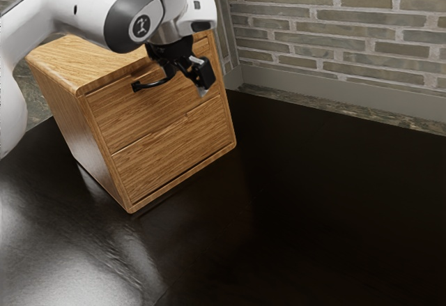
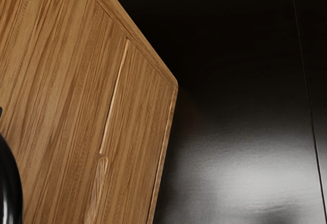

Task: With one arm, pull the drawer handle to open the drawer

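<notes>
Gripper (image 1: 187,74) sits at the top drawer's black handle (image 1: 150,84), on the end of the bar toward the exterior view's right, wrist angled down over the cabinet's (image 1: 70,62) top front edge. Whether it is clamped on the bar or just against it cannot be told; black on black there. Step in hand, by judgement: secure the handle, then pull. Top drawer front (image 1: 153,111) looks flush with the lower drawer (image 1: 178,153), so the task seems barely begun. To do it well: get the bar squarely seated before hauling, pull straight out along the drawer's slide, square to the front face, toward the exterior view's lower right. An off-centre hold on the bar could twist or slip, so a slow steady draw and no lifting. The wrist view has the wood front (image 2: 61,106) close under the hand, a seam (image 2: 115,96) running down it, and the cabinet's side edge against the dark table (image 2: 245,132). Room: table (image 1: 313,215) in front of the cabinet is open and wide, nothing in the drawer's path. Brick wall (image 1: 334,20) stands well behind, off the pull line. The arm's own bulk hangs over the cabinet top, so the elbow needs watching as it backs out.
</notes>
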Available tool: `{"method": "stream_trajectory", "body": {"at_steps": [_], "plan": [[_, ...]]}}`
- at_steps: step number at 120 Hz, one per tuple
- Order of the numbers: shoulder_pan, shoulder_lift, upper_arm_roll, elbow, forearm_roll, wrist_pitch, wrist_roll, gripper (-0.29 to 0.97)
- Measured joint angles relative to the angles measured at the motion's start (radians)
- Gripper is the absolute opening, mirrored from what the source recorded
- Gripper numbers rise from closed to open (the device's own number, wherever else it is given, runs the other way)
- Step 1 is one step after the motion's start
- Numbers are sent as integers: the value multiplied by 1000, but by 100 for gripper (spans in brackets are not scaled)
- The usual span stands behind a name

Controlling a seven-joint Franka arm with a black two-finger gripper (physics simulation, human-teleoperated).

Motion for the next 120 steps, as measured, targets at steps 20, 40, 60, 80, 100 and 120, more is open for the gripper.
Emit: {"method": "stream_trajectory", "body": {"at_steps": [20, 40, 60, 80, 100, 120], "plan": [[23, 0, 0, 1, -1, 16, -1, 68], [32, 9, 0, 1, -2, 31, 0, 68], [38, 18, 0, -4, -1, 44, 4, 69], [59, 16, 0, -17, -1, 50, 7, 68], [62, -27, -1, -70, -1, 45, 8, 61], [57, -77, -5, -107, -1, 37, 9, 42]]}}
